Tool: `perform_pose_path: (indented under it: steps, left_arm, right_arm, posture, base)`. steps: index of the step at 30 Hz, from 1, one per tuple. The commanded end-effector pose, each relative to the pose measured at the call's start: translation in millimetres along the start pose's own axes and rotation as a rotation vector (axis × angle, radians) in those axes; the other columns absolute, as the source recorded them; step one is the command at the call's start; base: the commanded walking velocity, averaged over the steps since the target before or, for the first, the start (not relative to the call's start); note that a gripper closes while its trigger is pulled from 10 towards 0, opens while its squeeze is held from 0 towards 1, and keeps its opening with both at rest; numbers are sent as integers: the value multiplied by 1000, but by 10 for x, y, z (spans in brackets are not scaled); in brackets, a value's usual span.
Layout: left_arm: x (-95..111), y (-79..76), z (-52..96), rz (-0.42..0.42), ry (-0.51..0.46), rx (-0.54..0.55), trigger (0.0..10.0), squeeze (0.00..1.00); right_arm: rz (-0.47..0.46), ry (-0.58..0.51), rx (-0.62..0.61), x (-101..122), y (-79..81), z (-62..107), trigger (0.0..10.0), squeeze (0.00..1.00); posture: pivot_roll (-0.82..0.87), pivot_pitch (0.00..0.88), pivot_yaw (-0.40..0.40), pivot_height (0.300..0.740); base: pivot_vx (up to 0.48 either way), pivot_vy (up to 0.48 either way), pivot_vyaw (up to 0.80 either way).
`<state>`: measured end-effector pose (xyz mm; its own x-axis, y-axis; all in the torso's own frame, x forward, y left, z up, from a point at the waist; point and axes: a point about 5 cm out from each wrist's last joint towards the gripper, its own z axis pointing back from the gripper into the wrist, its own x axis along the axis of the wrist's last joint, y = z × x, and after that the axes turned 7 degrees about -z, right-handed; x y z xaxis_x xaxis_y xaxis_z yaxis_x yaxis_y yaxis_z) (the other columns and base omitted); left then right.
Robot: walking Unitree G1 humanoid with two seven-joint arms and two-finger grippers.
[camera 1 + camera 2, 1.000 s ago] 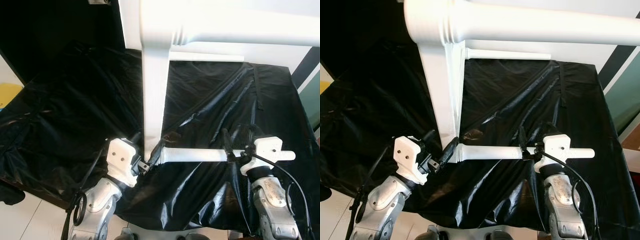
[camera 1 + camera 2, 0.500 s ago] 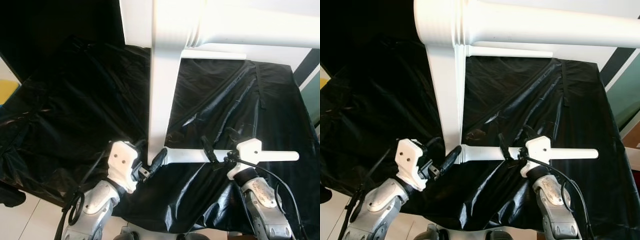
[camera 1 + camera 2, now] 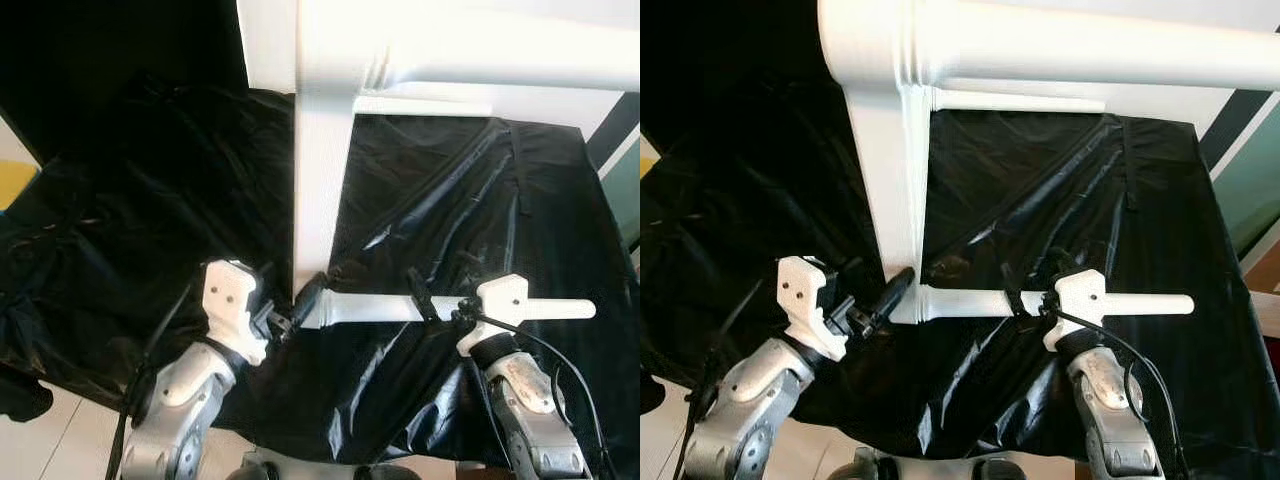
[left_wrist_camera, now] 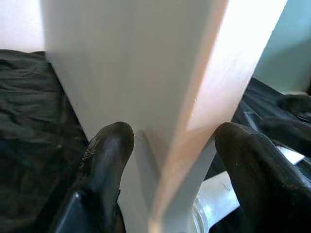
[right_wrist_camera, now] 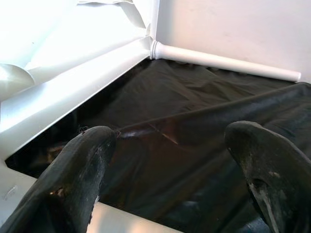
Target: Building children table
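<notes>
A white children's table lies on its side on a black plastic sheet [image 3: 150,200]. Its broad rail [image 3: 320,180] runs toward me and meets the near leg [image 3: 370,310] at a corner. That leg lies across the sheet, pointing right. A second leg [image 3: 1020,101] sticks out at the far end. My left gripper [image 3: 298,303] is at the corner, its fingers [image 4: 104,160] open at the white rail [image 4: 146,73]. My right gripper [image 3: 440,290] straddles the near leg at mid-length. Its fingers [image 5: 82,165] are spread wide over the sheet, with the leg [image 5: 121,218] low between them.
The sheet hangs over the front edge just before my arms, with pale floor [image 3: 60,440] below at the left. The table's long upper rail [image 3: 1060,45] overhangs the far part of the work area. A teal panel [image 3: 1250,190] stands at the right.
The right gripper slid left along the near leg toward the corner, then stayed. The left wrist shifted slightly left, with its fingers kept at the corner. The leg stayed in place.
</notes>
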<state>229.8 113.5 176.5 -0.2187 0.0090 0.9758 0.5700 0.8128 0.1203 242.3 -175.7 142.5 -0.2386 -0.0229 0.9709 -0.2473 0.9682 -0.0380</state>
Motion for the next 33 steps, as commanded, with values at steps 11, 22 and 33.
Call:
perform_pose_path:
  steps: [11, 22, 33]
  left_arm:
    - [-36, 80, 23, 5, 33, 53, 10000, 0]
    - [-45, 74, 10, -1, 39, 39, 10000, 0]
    - [-46, 75, -22, -20, 38, 12, 10000, 0]
  right_arm:
    - [1, 3, -10, -25, 17, 12, 10000, 0]
    - [40, -6, -119, -30, -92, 13, 10000, 0]
    - [160, 4, -477, -41, -366, 134, 10000, 0]
  posture:
    - [-52, 136, 10, 740]
    - [-51, 129, 10, 740]
    - [-58, 122, 19, 740]
  base:
    - [0, 403, 0]
    - [0, 403, 0]
    - [0, 367, 0]
